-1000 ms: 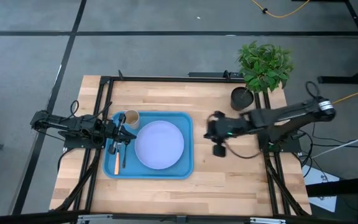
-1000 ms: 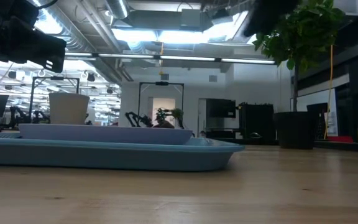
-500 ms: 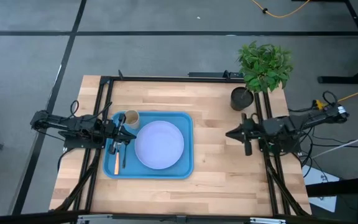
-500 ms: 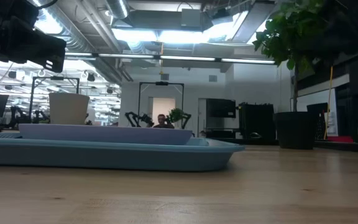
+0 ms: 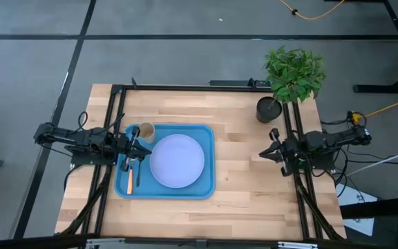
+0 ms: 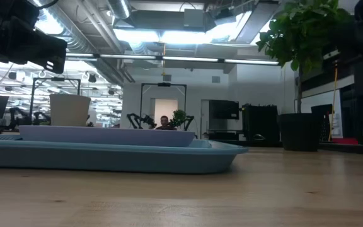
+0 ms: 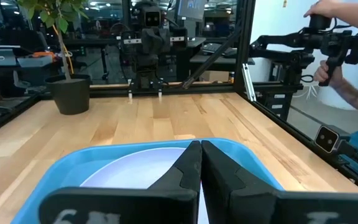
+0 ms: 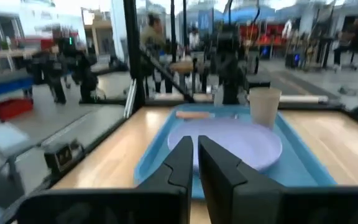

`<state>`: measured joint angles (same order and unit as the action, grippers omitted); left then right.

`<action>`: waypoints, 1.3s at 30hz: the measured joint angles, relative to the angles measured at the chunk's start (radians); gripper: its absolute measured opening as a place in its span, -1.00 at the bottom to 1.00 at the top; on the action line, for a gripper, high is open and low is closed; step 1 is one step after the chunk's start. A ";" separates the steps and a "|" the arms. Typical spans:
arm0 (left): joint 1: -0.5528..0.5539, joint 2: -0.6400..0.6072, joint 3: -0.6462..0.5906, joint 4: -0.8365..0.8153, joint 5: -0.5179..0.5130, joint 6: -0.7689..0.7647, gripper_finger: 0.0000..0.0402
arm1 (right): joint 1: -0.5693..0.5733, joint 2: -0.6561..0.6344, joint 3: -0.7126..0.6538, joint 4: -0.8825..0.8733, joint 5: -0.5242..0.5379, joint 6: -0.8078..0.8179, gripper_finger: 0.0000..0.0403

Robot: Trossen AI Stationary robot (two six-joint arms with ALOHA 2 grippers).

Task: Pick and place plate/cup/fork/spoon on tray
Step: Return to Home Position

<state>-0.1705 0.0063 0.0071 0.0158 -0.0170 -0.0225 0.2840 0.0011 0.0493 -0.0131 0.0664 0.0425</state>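
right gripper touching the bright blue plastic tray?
Apart. The high view shows the right gripper at the table's right edge, with bare wood between it and the bright blue plastic tray.

You see a blue tray holding a lavender plate, tan cup, fork and dark spoon; a potted plant stands well apart.

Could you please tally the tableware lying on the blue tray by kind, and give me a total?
Plate: 1
Cup: 1
Fork: 1
Spoon: 1
Total: 4 pieces on the tray
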 joint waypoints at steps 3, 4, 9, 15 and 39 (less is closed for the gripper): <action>0.000 0.000 0.000 0.001 0.000 0.000 -1.00 | -0.015 -0.001 -0.041 0.081 0.002 0.002 -0.85; 0.000 0.000 0.000 0.000 0.000 0.000 -1.00 | -0.021 0.001 -0.043 0.069 0.001 0.005 -0.85; 0.000 0.000 0.000 0.000 0.000 0.000 -1.00 | -0.055 0.001 -0.043 0.044 -0.011 0.005 -0.85; 0.000 0.000 0.000 0.000 0.000 0.000 -1.00 | -0.061 0.020 -0.043 0.046 -0.018 0.004 -0.85; 0.000 0.000 0.000 0.000 0.000 0.000 -1.00 | -0.184 0.041 -0.043 0.047 -0.018 0.002 -0.85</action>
<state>-0.1705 0.0063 0.0072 0.0162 -0.0174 -0.0225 0.0999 0.0425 0.0067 0.0334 0.0483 0.0441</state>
